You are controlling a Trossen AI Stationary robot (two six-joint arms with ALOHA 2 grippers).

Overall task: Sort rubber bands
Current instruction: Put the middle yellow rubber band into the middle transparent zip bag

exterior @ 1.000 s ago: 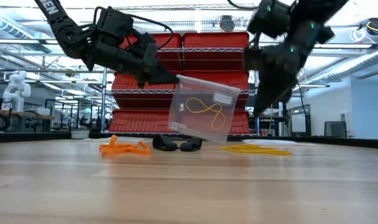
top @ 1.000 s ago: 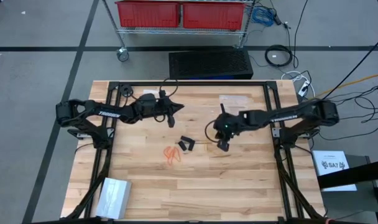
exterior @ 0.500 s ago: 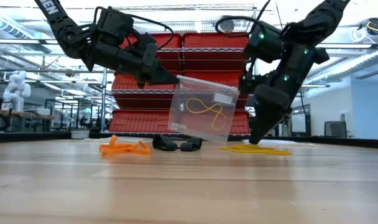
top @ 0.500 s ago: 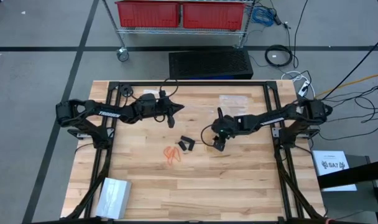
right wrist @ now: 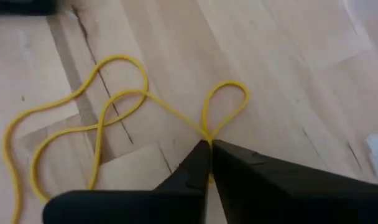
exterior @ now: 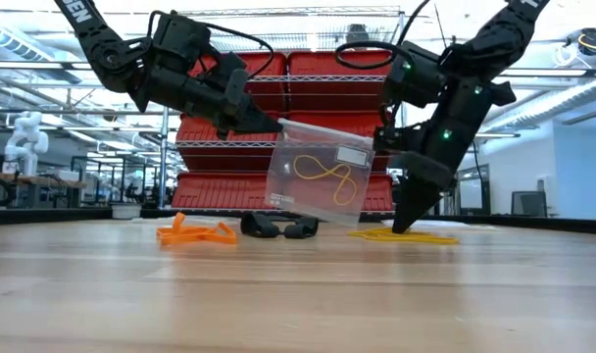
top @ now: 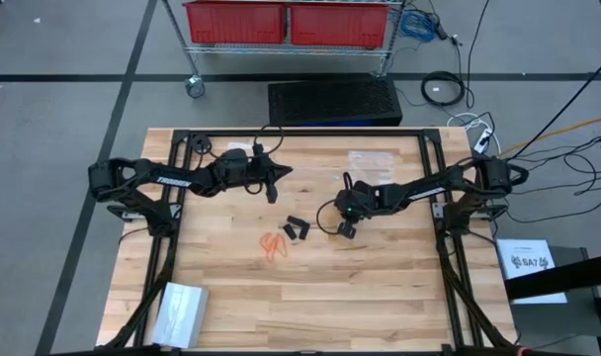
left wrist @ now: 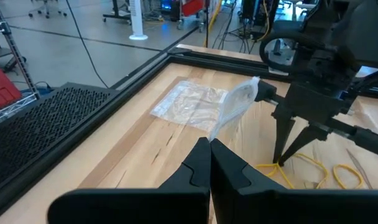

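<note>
Yellow rubber bands (right wrist: 124,109) are lying on the table right at my right gripper's (right wrist: 209,148) tips.

I am seeing thin, glossy yellow loops crossing on the pale wood table (top: 380,287), and my right gripper's jaws are pressing together on one strand where two loops meet; the strand's far side is hiding under the fingertips. My left gripper (left wrist: 209,144) is hanging above the table, jaws pinching the edge of a clear plastic bag (exterior: 319,172) with a yellow loop inside it. Beyond those jaws a second crinkled clear bag (left wrist: 188,104) is lying flat. Away from both grippers, orange bands (exterior: 195,232) and black bands (exterior: 278,227) are sitting in small heaps; individual loops there are hard to make out.
</note>
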